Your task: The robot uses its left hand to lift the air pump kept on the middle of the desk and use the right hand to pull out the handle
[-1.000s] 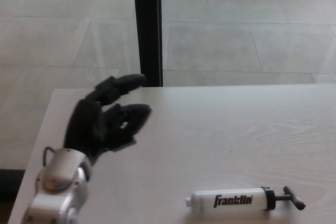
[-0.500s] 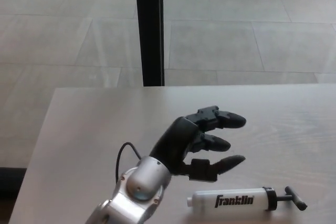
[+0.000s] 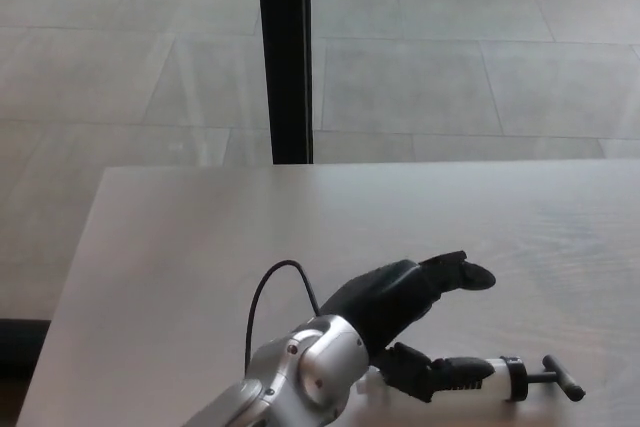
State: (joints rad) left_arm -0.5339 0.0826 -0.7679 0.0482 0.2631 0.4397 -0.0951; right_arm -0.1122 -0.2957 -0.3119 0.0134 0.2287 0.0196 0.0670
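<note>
From the head camera, a pale wooden desk (image 3: 200, 237) fills the lower half of the view, with a tiled floor (image 3: 450, 67) beyond it and a black upright post (image 3: 284, 57) rising behind the desk's far edge; the air pump (image 3: 505, 377) lies flat on its side near the bottom edge, right of centre, its white barrel largely covered; its black T-shaped handle (image 3: 555, 377) points to the right and is pushed in close to the barrel's black cap; the left hand (image 3: 400, 307) reaches in from the lower left on a silver wrist with a looping black cable (image 3: 262, 292); its fingers (image 3: 460, 272) stretch out above the barrel while the thumb lies along the near side, but the hand is open and has not closed on the pump; the pump rests on the desk.
</note>
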